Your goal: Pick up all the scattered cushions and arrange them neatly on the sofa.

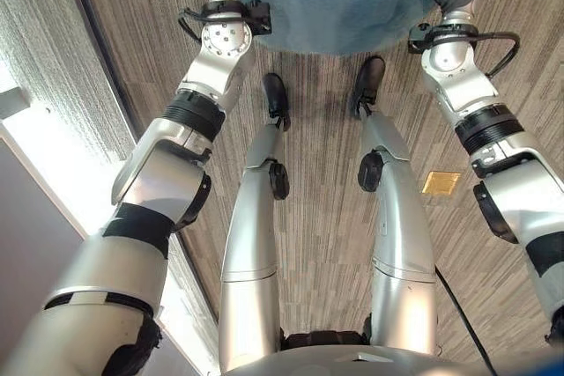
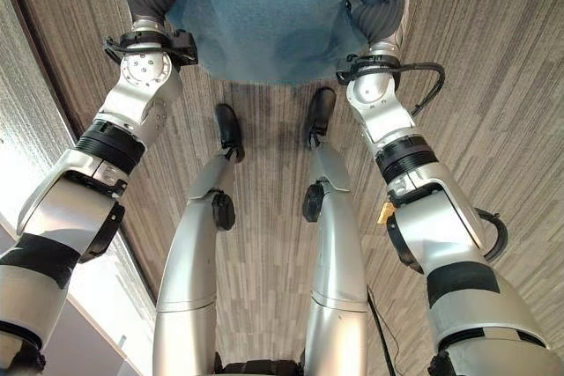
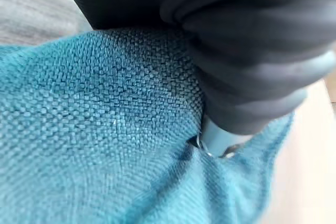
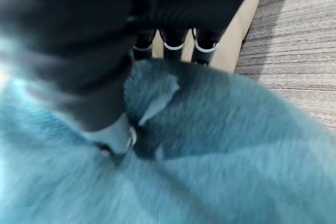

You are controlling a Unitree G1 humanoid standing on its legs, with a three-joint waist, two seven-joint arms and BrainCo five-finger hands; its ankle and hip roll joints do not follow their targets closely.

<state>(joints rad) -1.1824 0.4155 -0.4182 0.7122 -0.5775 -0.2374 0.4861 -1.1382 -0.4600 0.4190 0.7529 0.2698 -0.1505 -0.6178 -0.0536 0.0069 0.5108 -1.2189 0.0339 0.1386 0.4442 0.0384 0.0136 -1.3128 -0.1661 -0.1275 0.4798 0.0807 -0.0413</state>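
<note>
The floor point(image 1: 326, 217), striped grey-brown carpet, lies below a teal cushion point(image 2: 282, 15) held between both arms above it. The cushion looks soft, light and coarse-woven, so it should dent rather than slip; its two side edges are the sensible hold. The left hand point(image 3: 220, 135) presses into its fabric, thumb dug in. The right hand point(image 4: 118, 129) pinches its opposite edge.
</note>
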